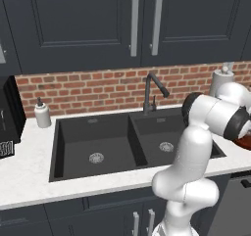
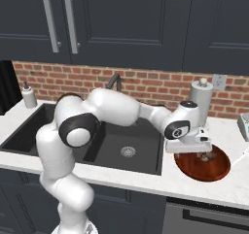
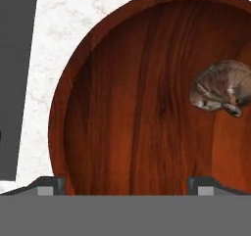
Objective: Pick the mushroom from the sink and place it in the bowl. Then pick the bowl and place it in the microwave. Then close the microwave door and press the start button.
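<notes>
parked low over the bowl (image 2: 214,170), the pincer (image 2: 202,153), with fingertips (image 3: 49,185) spread far apart at the bottom corners of the hand view and nothing between them: released, plainly. lying loose on the wood-grained inner floor of the bowl, toward one side, the mushroom (image 3: 223,92), apart from both fingertips; seen too as a small lump just under the hand in the right base view. looks set down there on purpose, so the first step of the task reads as done. probably hanging straight above because the drop was made from here, and because the bowl itself is next to be gripped, likely by its rim. sitting on the white counter (image 2: 228,189) just right of the sink (image 2: 141,150), the bowl, close to the counter's front edge. both basins of the sink bare of food, a silver drain (image 1: 96,157) in each. behind the bowl, an upright grey canister (image 2: 201,99) against the brick wall; at the far left of the sink, a soap bottle (image 1: 42,115).
</notes>
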You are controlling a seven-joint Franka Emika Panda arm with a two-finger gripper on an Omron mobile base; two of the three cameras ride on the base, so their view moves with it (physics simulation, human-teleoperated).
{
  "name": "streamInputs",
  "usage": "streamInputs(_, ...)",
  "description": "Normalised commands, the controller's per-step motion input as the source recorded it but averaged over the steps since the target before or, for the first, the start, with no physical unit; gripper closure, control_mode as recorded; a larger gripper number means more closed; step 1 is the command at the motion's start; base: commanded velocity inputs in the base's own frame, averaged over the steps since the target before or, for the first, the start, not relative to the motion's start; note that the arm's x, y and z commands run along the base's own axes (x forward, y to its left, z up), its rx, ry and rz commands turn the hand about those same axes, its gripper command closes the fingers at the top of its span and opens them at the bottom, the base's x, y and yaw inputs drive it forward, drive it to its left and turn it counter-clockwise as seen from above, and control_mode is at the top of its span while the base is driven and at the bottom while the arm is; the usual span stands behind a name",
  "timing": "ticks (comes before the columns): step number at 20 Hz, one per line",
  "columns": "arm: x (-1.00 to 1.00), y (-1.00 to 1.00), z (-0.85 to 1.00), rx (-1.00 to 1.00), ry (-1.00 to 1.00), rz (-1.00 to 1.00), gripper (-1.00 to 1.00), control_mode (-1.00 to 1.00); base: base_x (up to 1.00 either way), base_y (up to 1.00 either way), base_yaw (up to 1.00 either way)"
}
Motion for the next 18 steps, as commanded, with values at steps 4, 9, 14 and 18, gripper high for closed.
streamInputs(4,0.1,0.56,-0.06,-0.19,0.01,0.0,-1.0,-1.0,0.0,0.0,0.0)
streamInputs(9,0.25,0.0,-0.01,-0.08,0.0,0.0,-1.0,-1.0,0.0,0.0,0.0)
streamInputs(14,0.19,-0.19,-0.16,-0.02,0.01,0.0,-1.0,-1.0,0.0,0.0,0.0)
streamInputs(18,0.06,-0.3,-0.2,0.0,0.0,0.0,-1.0,-1.0,0.0,0.0,0.0)
